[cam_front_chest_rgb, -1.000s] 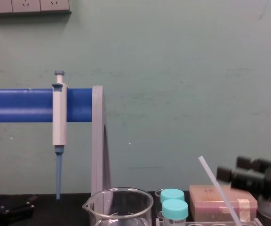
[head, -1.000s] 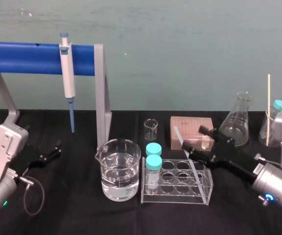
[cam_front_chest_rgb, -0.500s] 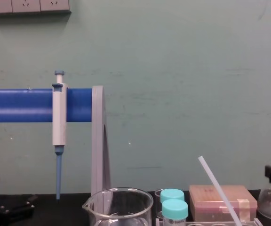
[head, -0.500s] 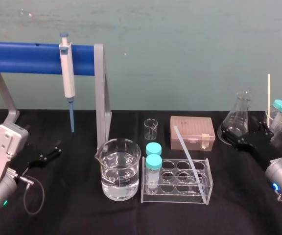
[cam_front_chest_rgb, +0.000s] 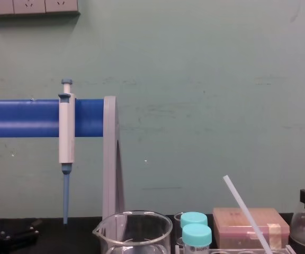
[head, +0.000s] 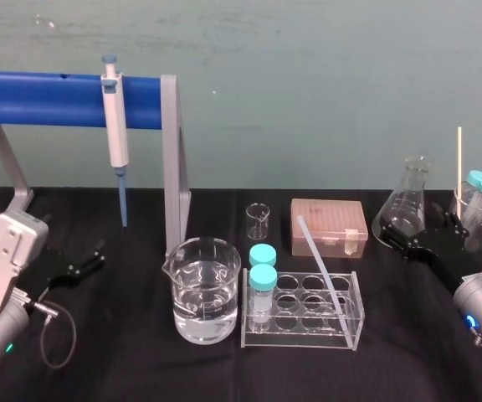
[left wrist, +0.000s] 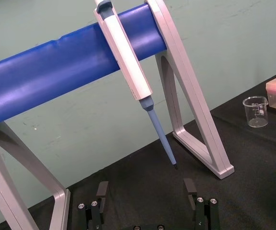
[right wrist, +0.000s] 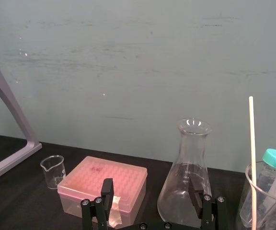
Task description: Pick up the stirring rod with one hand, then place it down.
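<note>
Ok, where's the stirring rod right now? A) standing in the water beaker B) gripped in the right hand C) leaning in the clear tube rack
C: the stirring rod leans in the tube rack, while the right hand sits open and empty by the flask.

Translucent-white stirring rod (head: 318, 264) leans right of frame centre, lower end seemingly in the clear rack (head: 304, 337), top tipped upper-left

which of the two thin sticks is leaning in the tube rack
The translucent-white stirring rod, slanting out of the clear tube rack; the thin tan stick stands upright at the far right.
</note>
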